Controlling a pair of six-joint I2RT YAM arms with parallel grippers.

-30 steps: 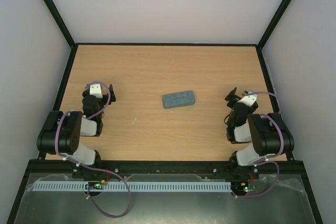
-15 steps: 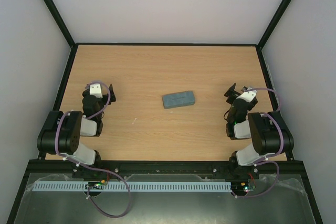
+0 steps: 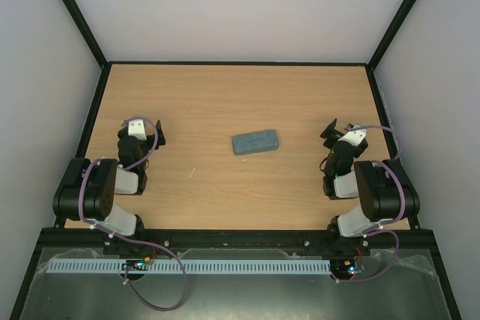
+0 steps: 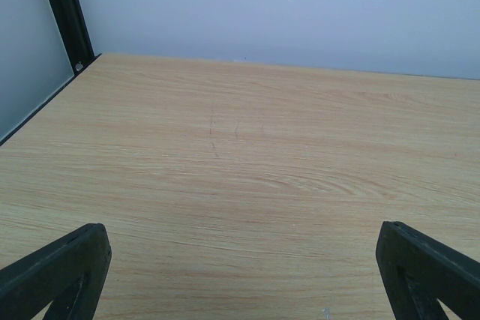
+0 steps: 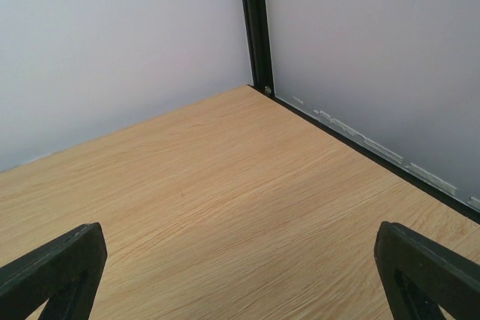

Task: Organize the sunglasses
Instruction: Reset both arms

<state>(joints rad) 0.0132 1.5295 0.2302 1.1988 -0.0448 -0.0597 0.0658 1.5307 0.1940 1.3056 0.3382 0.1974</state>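
The sunglasses are not in view in any frame. A grey-blue oblong case (image 3: 256, 142) lies shut in the middle of the wooden table (image 3: 225, 103). My left gripper (image 3: 142, 127) rests folded near the table's left side, open and empty; its fingers (image 4: 56, 275) stand wide apart in the left wrist view. My right gripper (image 3: 339, 133) rests near the right side, open and empty; its fingers (image 5: 427, 273) stand wide apart in the right wrist view. Both are well away from the case.
Black frame posts (image 3: 75, 13) and pale walls enclose the table on three sides. The right wrist view shows the far right corner post (image 5: 255, 24). A black rail (image 3: 240, 239) runs along the near edge.
The right gripper has shifted slightly toward the back and turned a little. The left arm and the case have not moved.
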